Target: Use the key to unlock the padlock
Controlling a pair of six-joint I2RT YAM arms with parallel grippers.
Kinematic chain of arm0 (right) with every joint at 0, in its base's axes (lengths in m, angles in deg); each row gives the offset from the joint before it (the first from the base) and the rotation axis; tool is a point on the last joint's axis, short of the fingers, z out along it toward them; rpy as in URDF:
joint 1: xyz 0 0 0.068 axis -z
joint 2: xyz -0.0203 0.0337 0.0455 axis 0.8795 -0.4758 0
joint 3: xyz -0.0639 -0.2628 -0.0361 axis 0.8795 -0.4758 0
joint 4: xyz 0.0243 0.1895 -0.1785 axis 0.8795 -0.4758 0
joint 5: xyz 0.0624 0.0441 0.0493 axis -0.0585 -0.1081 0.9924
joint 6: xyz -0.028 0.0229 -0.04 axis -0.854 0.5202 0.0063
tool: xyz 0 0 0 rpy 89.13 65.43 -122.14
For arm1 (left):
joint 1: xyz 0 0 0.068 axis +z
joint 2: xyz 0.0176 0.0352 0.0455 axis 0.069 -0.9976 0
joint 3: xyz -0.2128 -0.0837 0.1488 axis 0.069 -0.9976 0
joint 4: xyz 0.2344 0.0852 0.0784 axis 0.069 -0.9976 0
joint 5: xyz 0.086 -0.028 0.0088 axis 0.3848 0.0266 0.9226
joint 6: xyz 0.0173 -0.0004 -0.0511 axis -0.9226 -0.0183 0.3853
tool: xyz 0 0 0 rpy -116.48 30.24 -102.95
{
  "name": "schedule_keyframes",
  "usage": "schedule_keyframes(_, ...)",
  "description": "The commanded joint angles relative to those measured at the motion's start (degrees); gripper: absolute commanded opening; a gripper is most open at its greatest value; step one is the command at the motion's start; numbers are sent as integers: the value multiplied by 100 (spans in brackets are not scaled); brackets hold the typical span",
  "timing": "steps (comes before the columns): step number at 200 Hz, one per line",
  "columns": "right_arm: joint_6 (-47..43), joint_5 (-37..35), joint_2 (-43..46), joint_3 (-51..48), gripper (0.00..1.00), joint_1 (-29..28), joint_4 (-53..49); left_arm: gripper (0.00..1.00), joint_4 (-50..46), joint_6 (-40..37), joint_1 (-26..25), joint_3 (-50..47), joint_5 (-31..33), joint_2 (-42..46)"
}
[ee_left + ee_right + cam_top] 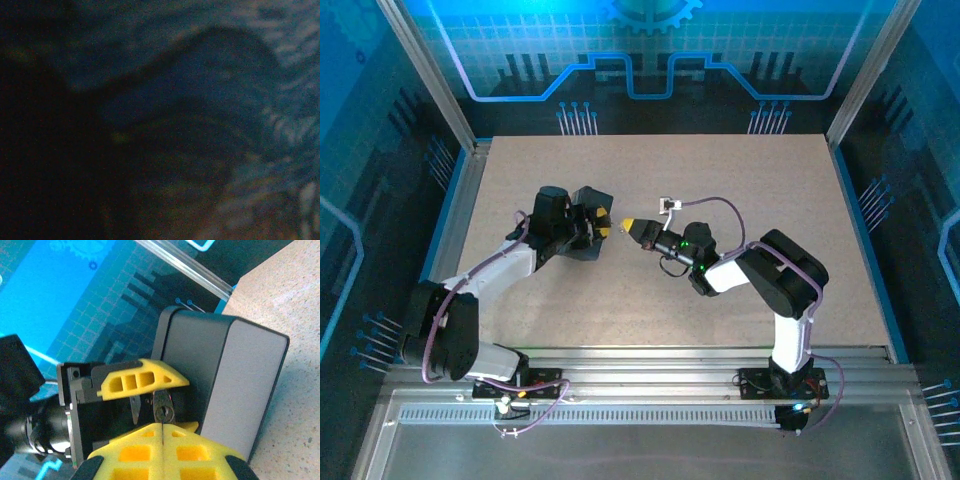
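My left gripper holds the dark-blue tin off the table, and its swirly print blurs dark across the left wrist view. In the right wrist view the tin's grey side stands upright. The tiny padlock sits between the left gripper's yellow fingers, with its keyhole facing me. My right gripper is shut, its tips just under the keyhole. Only a sliver of the key shows at the seam. Seen from above, the right gripper points left at the left one.
A thin silvery strip hangs just left of the padlock. A small white connector on a cable is mounted on the right gripper. Metal rails run along the near edge.
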Motion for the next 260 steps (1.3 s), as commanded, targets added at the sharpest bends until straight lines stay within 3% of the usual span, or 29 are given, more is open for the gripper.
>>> schedule_keyframes(1,-598,510,164,166,0,-201,-317,0,429,-214,-113,31,-800,116)
schedule_keyframes(74,-692,715,37,237,0,-75,-180,0,61,-542,-78,129,-1137,187)
schedule_keyframes(141,-939,1046,421,-211,0,279,-443,0,-898,-1804,474,346,-1707,276)
schedule_keyframes(196,-1444,1824,916,-212,0,379,-1569,0,-2239,-3233,773,1217,-2509,-47)
schedule_keyframes(260,-1671,2244,1033,-59,0,396,-2013,0,-3933,-4594,791,2222,-2296,-666)
